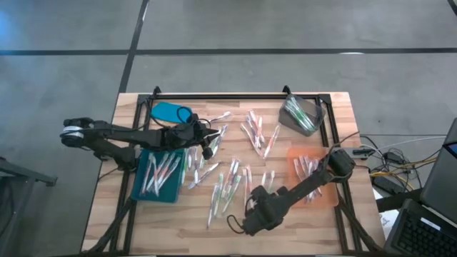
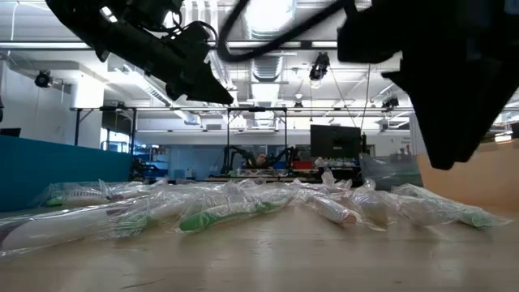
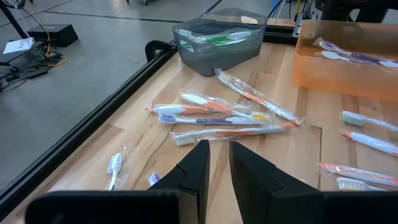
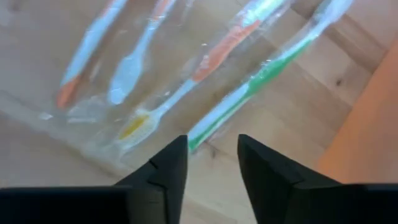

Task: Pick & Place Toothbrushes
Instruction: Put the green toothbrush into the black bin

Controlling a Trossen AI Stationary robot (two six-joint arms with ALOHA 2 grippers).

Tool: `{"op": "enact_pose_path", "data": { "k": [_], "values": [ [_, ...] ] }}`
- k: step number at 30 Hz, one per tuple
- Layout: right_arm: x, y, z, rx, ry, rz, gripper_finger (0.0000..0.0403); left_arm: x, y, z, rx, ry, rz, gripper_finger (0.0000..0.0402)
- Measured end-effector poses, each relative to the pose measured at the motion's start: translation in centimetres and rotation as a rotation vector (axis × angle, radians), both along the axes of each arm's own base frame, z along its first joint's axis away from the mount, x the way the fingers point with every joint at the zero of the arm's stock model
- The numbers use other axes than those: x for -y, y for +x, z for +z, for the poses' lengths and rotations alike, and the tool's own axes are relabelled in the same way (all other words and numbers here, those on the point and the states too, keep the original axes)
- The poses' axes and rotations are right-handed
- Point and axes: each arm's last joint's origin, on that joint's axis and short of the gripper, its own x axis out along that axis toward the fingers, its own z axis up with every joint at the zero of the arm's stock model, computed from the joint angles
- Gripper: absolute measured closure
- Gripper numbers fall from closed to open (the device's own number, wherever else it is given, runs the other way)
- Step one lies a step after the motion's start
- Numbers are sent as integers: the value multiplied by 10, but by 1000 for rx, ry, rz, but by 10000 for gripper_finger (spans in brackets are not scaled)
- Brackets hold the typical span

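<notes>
Several wrapped toothbrushes (image 1: 230,187) lie scattered flat on the wooden table, white with green, orange or pink parts. My right gripper (image 1: 251,215) hangs near the table's near edge, pointing down, open. It stands just above a green-handled toothbrush (image 4: 261,81) and an orange one (image 4: 217,53), and nothing is between its fingers (image 4: 168,165). My left gripper (image 1: 210,146) hovers over the left-middle of the table beside the teal tray (image 1: 139,187). It points toward the right edge, is narrowly open (image 3: 219,149) and holds nothing. Ahead of it lie more toothbrushes (image 3: 217,115).
The teal tray holds several toothbrushes. An orange tray (image 1: 330,194) at the right and a grey bin (image 1: 300,114) at the far right also hold some. A flat blue object lies at the far left. A black frame (image 1: 214,95) rims the far edge.
</notes>
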Motion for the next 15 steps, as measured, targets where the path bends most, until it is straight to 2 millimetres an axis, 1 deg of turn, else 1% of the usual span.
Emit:
{"op": "enact_pose_path", "data": {
  "k": [3,8,12,15],
  "values": [
    [2,-2,-7,-6,-4,-33,238,0,0,0,0,-1,0,335],
    [1,-1,-16,27,19,-39,203,0,0,0,2,-5,1,335],
    [2,-2,-25,39,28,-41,185,0,0,0,2,-5,1,335],
    [3,-4,-29,23,35,-54,180,0,0,0,2,-5,1,335]
  ]
}}
